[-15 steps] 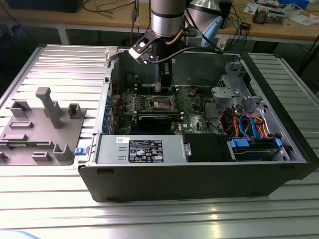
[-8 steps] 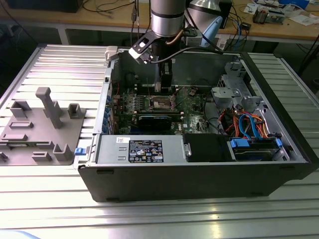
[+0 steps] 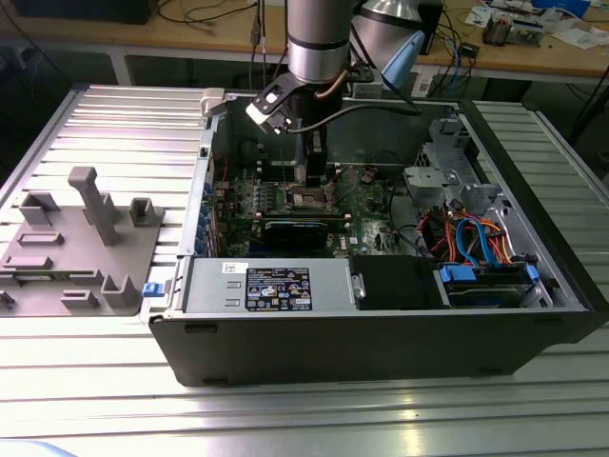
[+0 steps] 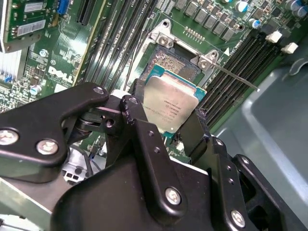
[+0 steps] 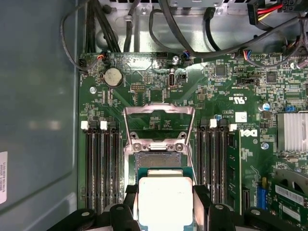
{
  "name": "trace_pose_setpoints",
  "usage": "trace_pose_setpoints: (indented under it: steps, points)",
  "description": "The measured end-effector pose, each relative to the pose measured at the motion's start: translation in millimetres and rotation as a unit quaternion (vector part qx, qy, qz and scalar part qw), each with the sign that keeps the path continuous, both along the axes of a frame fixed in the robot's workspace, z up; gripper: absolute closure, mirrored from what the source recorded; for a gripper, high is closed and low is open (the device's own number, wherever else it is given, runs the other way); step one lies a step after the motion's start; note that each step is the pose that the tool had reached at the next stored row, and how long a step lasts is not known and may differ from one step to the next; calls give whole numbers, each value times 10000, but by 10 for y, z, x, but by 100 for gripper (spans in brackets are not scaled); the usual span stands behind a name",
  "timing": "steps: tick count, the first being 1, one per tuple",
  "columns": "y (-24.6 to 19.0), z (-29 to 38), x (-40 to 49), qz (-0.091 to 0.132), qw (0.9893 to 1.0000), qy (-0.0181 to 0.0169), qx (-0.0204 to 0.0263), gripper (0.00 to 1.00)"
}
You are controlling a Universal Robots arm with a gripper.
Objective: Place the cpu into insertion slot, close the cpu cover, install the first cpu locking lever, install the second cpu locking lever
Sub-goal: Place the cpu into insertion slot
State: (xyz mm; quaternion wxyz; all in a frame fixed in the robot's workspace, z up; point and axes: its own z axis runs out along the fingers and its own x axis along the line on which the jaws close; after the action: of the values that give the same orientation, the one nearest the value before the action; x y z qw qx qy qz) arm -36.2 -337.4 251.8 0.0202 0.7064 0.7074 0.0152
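An open computer case (image 3: pixel 381 333) lies on the ribbed tabletop (image 3: pixel 114 114). In the exterior view, taking the tool (image 3: pixel 312 181) as dial centre, a black ribbed bar (image 3: pixel 295 233) lies at 6 o'clock, orange and blue cables (image 3: pixel 481 238) at 3, and a grey rack (image 3: pixel 86 238) at 9, outside the case. In the first wrist view the cover (image 5: pixel 159 122) is swung open off the socket (image 5: pixel 159 161), with memory slots (image 5: pixel 103 163) on either side. The tool pinches the chip (image 4: pixel 169 106) by two opposite edges right over the socket. I cannot tell whether they touch.

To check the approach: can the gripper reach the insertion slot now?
Probably yes: the cpu cover is open, the insertion slot lies bare, and the gripper holds the cpu just over it.
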Motion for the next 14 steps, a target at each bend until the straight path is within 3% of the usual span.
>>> trace_pose_setpoints:
  steps: [1, 3, 14]
  points:
    - [0, -6, 0, 0, 10000, -44, -2, 46]
    - [0, -25, 1, 1, 10000, -80, 1, 46]
    - [-2, -228, -3, -3, 10000, -83, 0, 46]
